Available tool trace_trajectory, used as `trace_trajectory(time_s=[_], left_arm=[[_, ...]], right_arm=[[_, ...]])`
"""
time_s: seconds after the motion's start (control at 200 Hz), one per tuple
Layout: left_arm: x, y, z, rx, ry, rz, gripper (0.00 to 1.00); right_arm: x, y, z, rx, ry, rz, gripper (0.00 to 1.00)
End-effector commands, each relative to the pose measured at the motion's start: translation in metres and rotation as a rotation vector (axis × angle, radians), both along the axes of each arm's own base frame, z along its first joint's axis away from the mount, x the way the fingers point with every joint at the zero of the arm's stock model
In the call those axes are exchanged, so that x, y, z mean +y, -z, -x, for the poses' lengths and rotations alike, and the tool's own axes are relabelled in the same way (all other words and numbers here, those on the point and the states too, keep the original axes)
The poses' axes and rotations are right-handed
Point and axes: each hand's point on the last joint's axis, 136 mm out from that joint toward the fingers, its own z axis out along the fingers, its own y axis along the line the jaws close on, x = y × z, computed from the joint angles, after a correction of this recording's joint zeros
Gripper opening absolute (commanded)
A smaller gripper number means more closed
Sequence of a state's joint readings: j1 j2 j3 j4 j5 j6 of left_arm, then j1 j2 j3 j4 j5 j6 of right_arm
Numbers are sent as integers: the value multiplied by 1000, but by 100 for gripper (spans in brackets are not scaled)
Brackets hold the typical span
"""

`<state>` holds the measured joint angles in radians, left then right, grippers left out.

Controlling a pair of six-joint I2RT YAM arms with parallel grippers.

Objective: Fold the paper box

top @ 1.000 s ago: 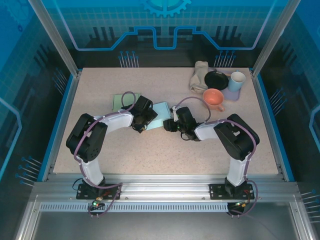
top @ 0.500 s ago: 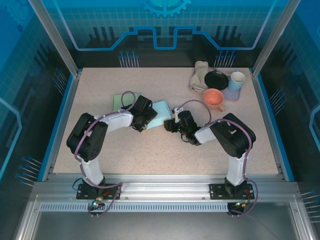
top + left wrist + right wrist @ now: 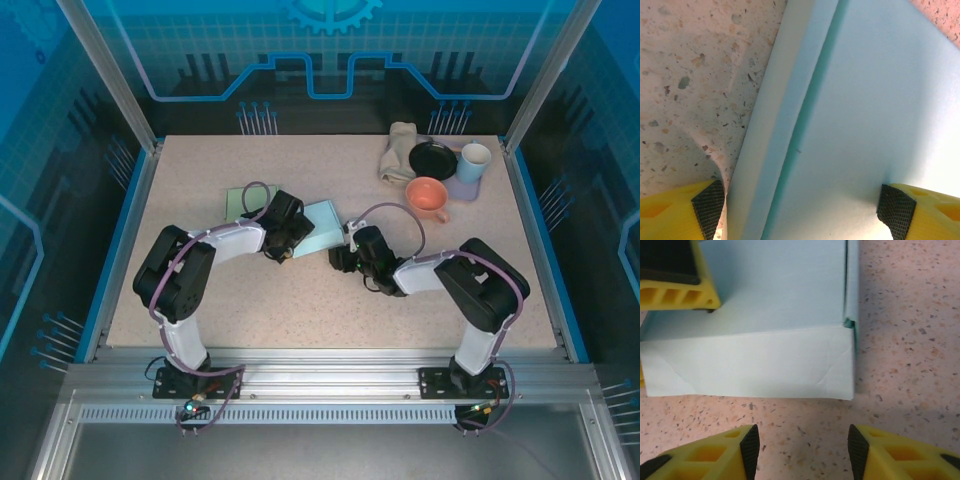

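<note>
**Paper box braced for a fold**

From above, I see the pale blue flat paper box (image 3: pixel 322 228) lying centrally. Well apart at the far right, an orange cup (image 3: pixel 430 195) looks empty; the white-blue cup (image 3: pixel 473 160) I can't read.

On the left wrist view, my left gripper (image 3: pixel 800 212) is spread wide and straddles the box's folded edge, I judge to pin it.

On the right wrist view, my right gripper (image 3: pixel 804 445) gapes empty just short of the creased white flap (image 3: pixel 750 365), seemingly lined up to lift it.
</note>
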<state>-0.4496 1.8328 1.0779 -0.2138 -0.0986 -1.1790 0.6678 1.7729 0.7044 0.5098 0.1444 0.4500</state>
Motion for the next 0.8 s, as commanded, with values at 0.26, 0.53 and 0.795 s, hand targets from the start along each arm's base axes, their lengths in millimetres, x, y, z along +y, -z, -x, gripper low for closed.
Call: trace_trajectory(time_s=[0.26, 0.53, 0.795], left_arm=[[46, 69, 57, 276, -29, -180, 85], [26, 82, 61, 296, 23, -89, 84], [-2, 77, 61, 291, 127, -55, 84]], right_arm=[[20, 7, -26, 48, 55, -108, 28], [40, 24, -42, 33, 41, -279, 24], [42, 11, -42, 88, 34, -262, 24]])
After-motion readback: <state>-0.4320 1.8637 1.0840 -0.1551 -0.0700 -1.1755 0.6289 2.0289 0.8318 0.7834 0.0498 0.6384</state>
